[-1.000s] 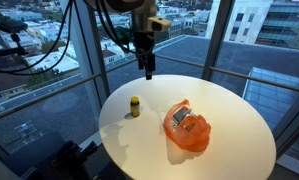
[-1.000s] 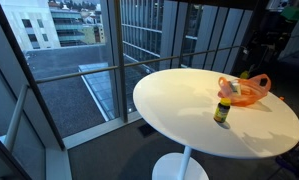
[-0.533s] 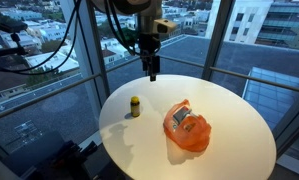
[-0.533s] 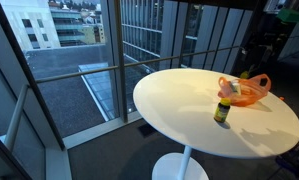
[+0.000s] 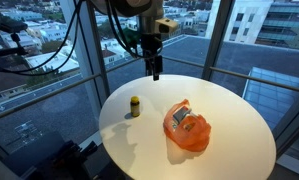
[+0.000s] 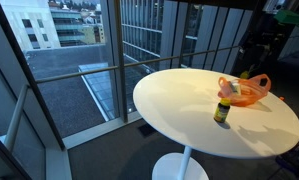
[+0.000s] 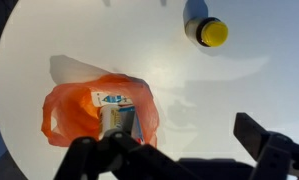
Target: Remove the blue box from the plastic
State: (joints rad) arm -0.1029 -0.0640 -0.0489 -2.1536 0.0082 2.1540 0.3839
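A round white counter (image 5: 234, 110) stands beside tall windows (image 5: 44, 60) that look out over city buildings. On it are an orange plastic bag (image 5: 186, 131) and a small bottle (image 5: 135, 107) with a yellow cap. The bag sits slumped near the middle of the counter with its mouth facing up, and the box (image 7: 118, 118) lies inside it. In the wrist view the box's pale end with a blue label shows through the opening, while orange plastic wraps around its sides. In an exterior view the box (image 5: 178, 116) is only a greyish shape in the bag's mouth. In an exterior view taken from lower down, the bag (image 6: 244, 91) is visible and the box is a pale shape in its mouth. The bottle stands upright, apart from the bag and nearer the counter's edge. In the higher exterior view a clear strip of white surface lies between the two. The arm (image 5: 147, 22) reaches down from above with cables trailing beside it. Its fingers (image 5: 155, 68) point downward and hang in the air over the counter, touching nothing and well above both bag and bottle. In the wrist view the fingers (image 7: 272, 148) are dark, blurred shapes along the bottom edge, spread wide apart with nothing between them. The bag lies left of centre there, and the bottle's yellow cap (image 7: 213, 32) is near the upper right.
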